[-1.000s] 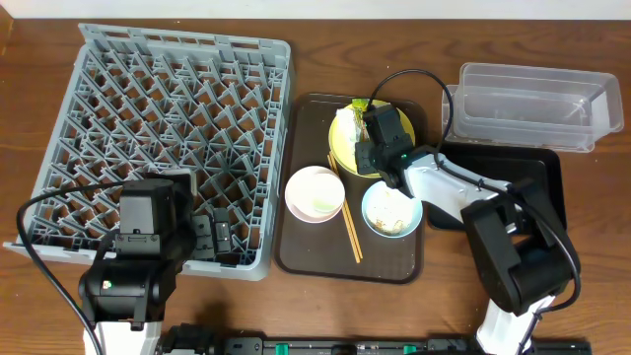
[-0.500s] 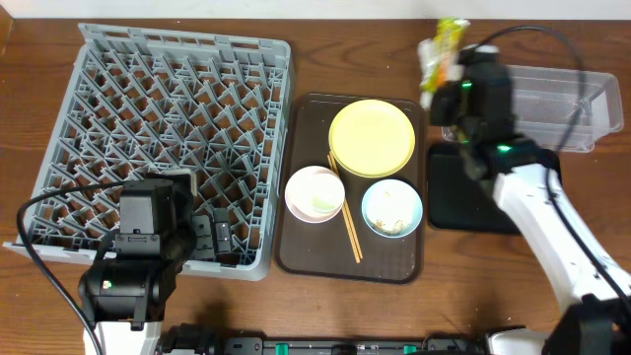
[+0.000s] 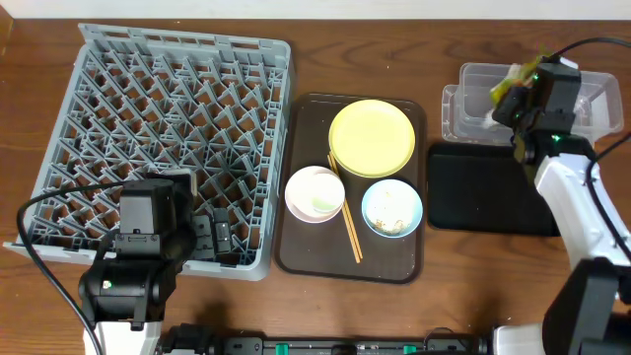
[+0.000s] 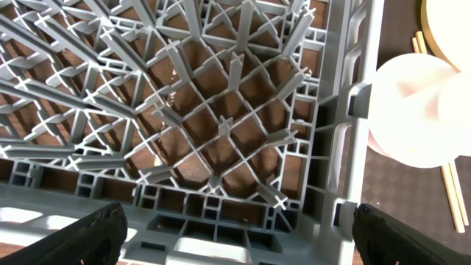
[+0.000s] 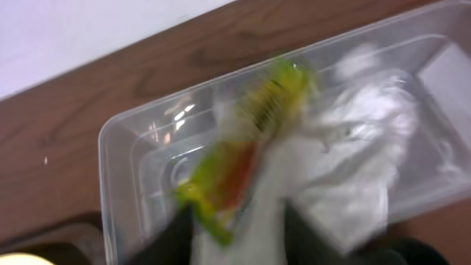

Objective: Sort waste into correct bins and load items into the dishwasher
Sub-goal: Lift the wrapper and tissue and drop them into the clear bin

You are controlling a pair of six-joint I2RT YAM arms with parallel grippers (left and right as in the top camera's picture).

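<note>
My right gripper [image 3: 520, 94] is over the clear plastic tub [image 3: 473, 113] at the back right, opening to let go of the green, yellow and orange snack wrapper [image 5: 246, 143], with the crumpled white tissue [image 5: 353, 140] beside it above the tub [image 5: 132, 169]. My left gripper [image 4: 235, 235] is open and empty over the near right corner of the grey dish rack [image 3: 281, 148]. The pale-yellow plate [image 3: 372, 137], white bowl [image 3: 315, 193], light-blue bowl [image 3: 391, 208] with scraps in it and the chopsticks [image 3: 347, 222] lie on the brown tray [image 3: 306, 128].
The shallow black tray [image 3: 488, 187] lies in front of the tub, right of the brown tray. The left wrist view shows the rack's wall [image 4: 324, 147], the white bowl [image 4: 419, 110] and a chopstick [image 4: 452, 191] at the right.
My right arm lifted the wrapper and tissue off the yellow plate and swung right and back, from above the plate to over the clear tub. The left arm has not moved.
</note>
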